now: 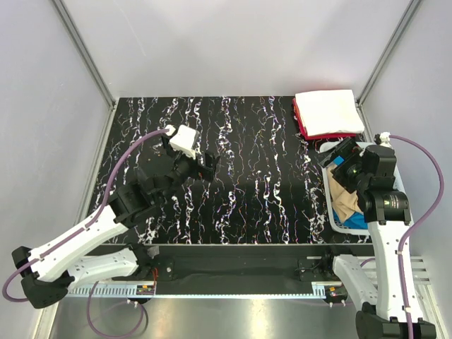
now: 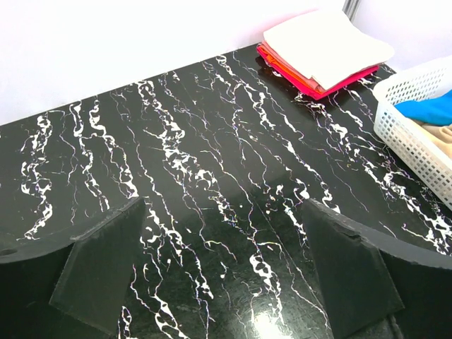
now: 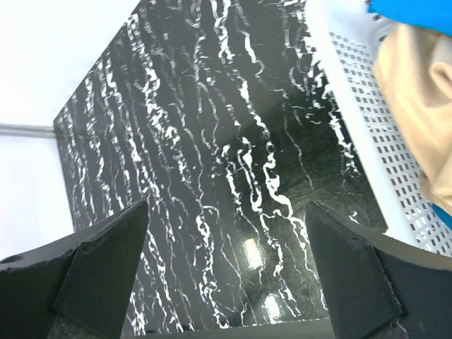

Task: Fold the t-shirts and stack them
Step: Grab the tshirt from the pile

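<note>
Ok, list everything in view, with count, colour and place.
white t-shirt: one, white, folded, atop the stack, far right corner
red t-shirt: one, red, folded, under the white one
tan t-shirt: one, tan, crumpled in the basket
blue t-shirt: one, bright blue, in the basket
basket: one, white mesh, table's right edge
table: one, black, white veining
left gripper: one, black, open, above the table's left half
right gripper: one, black, open, by the basket
</note>
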`<state>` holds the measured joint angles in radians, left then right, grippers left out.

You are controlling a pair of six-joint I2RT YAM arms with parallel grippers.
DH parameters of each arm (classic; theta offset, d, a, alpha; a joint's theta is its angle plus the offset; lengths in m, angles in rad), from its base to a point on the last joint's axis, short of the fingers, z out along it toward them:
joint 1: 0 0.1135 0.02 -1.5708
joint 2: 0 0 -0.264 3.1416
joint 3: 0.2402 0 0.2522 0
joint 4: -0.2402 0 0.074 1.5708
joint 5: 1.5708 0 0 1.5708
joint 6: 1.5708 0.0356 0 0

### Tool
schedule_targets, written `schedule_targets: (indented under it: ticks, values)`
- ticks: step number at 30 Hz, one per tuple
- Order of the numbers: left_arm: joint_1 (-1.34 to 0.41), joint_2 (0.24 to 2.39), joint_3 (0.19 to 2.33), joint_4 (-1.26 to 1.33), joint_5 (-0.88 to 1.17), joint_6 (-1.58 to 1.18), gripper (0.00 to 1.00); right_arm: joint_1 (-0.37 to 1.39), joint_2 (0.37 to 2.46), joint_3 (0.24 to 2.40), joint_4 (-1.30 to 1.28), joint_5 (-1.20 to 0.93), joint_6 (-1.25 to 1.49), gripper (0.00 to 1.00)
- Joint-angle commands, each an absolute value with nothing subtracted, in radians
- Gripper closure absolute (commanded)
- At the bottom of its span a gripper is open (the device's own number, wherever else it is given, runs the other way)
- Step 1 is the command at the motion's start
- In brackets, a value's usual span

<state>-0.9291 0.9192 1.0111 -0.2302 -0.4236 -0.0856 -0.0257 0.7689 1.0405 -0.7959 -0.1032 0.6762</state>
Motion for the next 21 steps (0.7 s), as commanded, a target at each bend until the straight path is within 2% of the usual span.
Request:
schedule_targets:
  ticks: [1,6,11,13,18,21]
  values:
    - [-0.930,0.897,1.035,-0.172,-0.434,-0.081,0.01,-0.020,0.779,1.092,-0.808,-0.031,0.699,0.01]
    - [-0.930,0.888,1.040,-0.178,-0.416,-0.089,0.01,-0.020,0.808,1.205,-0.831,0.176,0.710,0.00]
    - [-0.931,0.891,1.040,-0.181,-0.411,-0.095,0.01,-0.032,0.978,1.296,-0.919,0.555,0.805,0.00]
    - [-0.933,0.893,1.042,-0.183,-0.410,-0.094,0.01,-0.093,1.041,1.310,-0.913,0.555,0.841,0.00]
    - [-0.931,0.893,1.043,-0.184,-0.411,-0.092,0.01,-0.307,1.228,1.313,-0.913,0.408,0.833,0.00]
    - [-0.933,0.884,1.043,-0.186,-0.417,-0.091,0.01,-0.362,1.290,1.286,-0.925,0.387,0.850,0.05]
